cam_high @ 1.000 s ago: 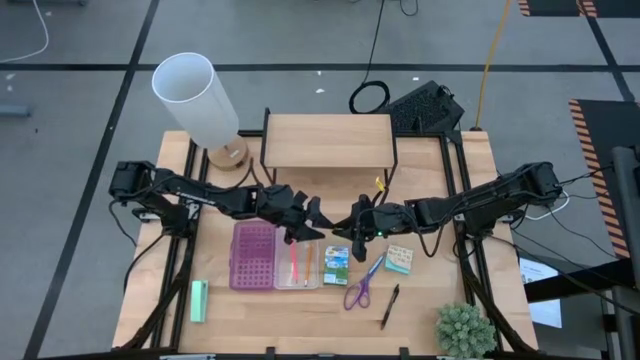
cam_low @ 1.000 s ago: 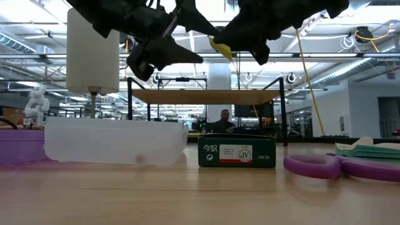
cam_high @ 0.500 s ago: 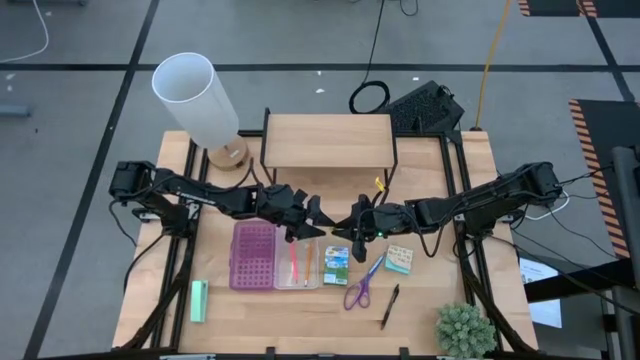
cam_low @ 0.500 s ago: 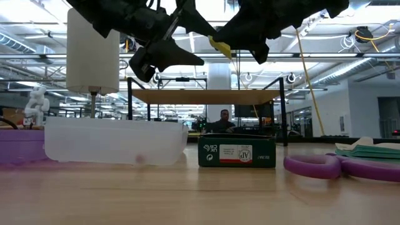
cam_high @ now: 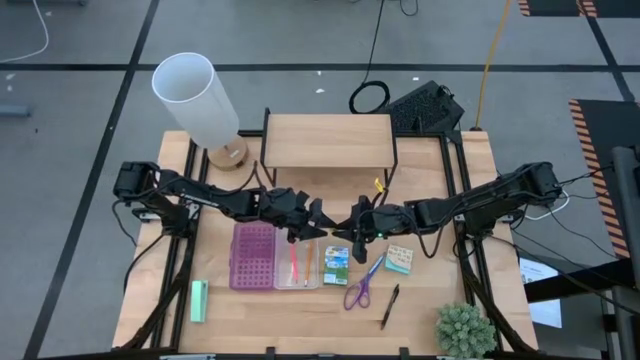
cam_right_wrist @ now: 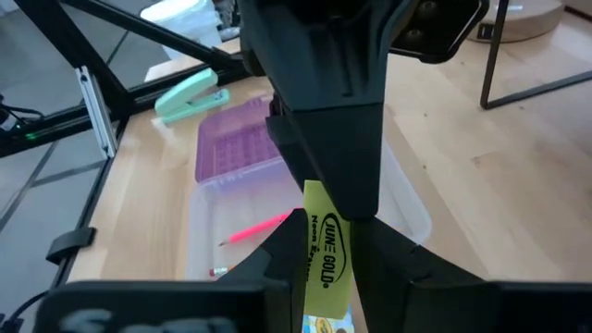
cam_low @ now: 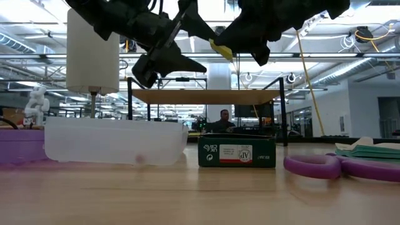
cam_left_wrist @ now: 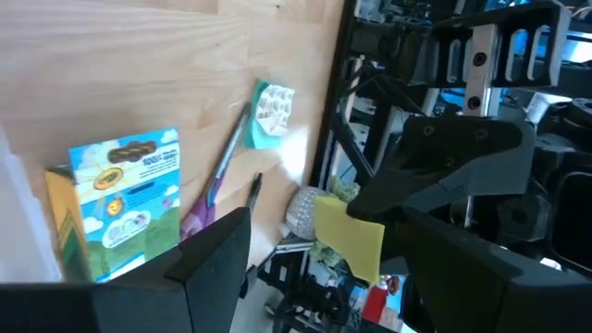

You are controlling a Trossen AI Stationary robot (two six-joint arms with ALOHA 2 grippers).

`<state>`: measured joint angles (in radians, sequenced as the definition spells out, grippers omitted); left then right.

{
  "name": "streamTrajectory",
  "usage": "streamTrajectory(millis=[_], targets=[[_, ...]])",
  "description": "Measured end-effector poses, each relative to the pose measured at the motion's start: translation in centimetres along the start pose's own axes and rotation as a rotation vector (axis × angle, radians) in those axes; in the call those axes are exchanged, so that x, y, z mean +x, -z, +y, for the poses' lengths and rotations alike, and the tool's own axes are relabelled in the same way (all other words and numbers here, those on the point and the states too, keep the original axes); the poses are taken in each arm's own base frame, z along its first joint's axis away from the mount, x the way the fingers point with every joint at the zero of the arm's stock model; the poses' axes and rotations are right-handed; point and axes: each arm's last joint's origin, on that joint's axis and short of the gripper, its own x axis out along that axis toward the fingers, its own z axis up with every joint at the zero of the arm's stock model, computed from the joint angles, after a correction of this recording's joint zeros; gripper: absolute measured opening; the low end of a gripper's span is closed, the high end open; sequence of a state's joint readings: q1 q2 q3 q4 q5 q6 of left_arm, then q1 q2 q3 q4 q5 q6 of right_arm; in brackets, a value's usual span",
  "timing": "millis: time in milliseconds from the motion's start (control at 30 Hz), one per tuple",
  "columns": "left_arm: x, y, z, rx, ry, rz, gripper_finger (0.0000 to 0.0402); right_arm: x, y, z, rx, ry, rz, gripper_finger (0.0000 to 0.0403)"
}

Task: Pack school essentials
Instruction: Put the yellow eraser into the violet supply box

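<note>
My right gripper (cam_high: 352, 226) is shut on a small yellow piece (cam_right_wrist: 326, 242) with dark print, held in the air above the table's middle. My left gripper (cam_high: 312, 222) faces it, open, its fingers standing on either side of the piece's free end (cam_left_wrist: 350, 236). Below them lies an open case: a purple studded half (cam_high: 253, 255) and a clear half (cam_high: 300, 265) holding orange and pink pencils. To its right lie a green-blue packet (cam_high: 336, 266), purple-blue scissors (cam_high: 360, 285), a black pen (cam_high: 389, 306) and a teal-beige pad (cam_high: 399, 259). My right gripper pinches the yellow piece by its near end (cam_right_wrist: 324, 277) between its two fingers, coming from the table's right side. The piece sticks out past the fingertips toward my left gripper, clear of the table. My left gripper: I cannot tell whether its fingers touch the piece.
A white lamp (cam_high: 195, 100) stands at the far left and a wooden shelf on a black frame (cam_high: 328, 142) at the far middle. A mint-green block (cam_high: 198, 300) lies near left, a small plant (cam_high: 465, 330) near right.
My left gripper has edged toward my right gripper and the yellow piece. My right gripper has kept the piece still in the air.
</note>
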<state>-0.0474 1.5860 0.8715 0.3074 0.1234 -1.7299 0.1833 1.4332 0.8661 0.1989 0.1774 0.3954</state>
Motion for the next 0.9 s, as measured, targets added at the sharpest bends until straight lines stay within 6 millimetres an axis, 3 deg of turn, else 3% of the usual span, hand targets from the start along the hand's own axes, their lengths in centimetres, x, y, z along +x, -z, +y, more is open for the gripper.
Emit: streamTrajectory(millis=[733, 900], targets=[[-0.03, 0.18, -0.75, 0.045, 0.077, 0.019, 0.0273, -0.05, -0.23, 0.04, -0.018, -0.001, -0.017, 0.0064], [-0.03, 0.17, -0.75, 0.086, 0.077, 0.017, 0.0235, -0.05, -0.23, 0.03, -0.02, -0.001, -0.018, 0.0064]])
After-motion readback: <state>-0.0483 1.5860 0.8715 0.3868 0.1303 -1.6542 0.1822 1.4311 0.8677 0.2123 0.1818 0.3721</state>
